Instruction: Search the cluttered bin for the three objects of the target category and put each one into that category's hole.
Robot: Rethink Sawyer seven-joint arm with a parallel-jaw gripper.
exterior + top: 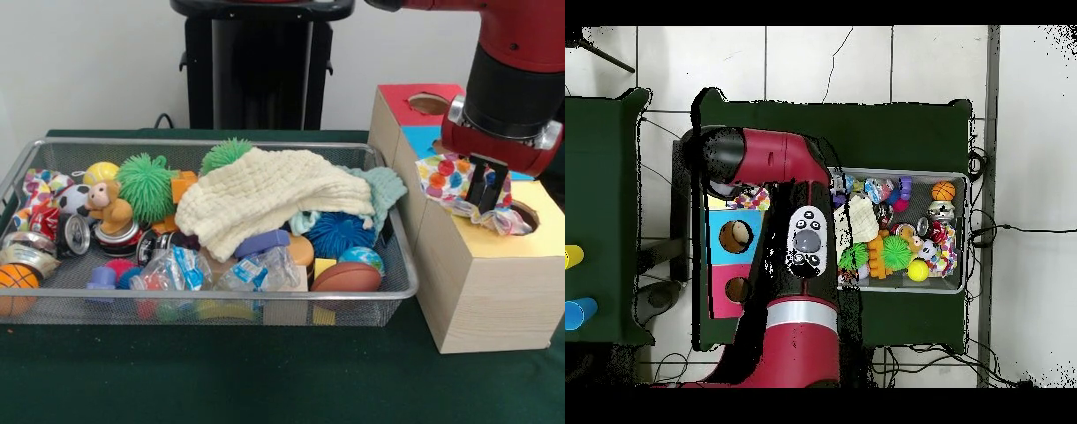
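My gripper (485, 196) hangs over the yellow-topped section (494, 240) of the wooden sorting box, beside its hole (524, 215). It is shut on a polka-dot plastic bag, which drapes over the box top and reaches the hole's rim. In the overhead view, a bit of that bag (751, 199) shows beside the arm. In the wire bin (18, 181) a cream cloth (265, 199) lies over the clutter, a teal cloth (386, 188) lies at its right end, and a patterned cloth (39, 188) is at the left end.
The box also has a blue section (422, 140) and a red section with a hole (428, 103). The bin holds spiky balls (146, 184), a toy monkey (109, 208), cans (74, 233), sports balls (348, 276) and plastic packets (177, 269). The arm (797, 250) covers much of the box from above.
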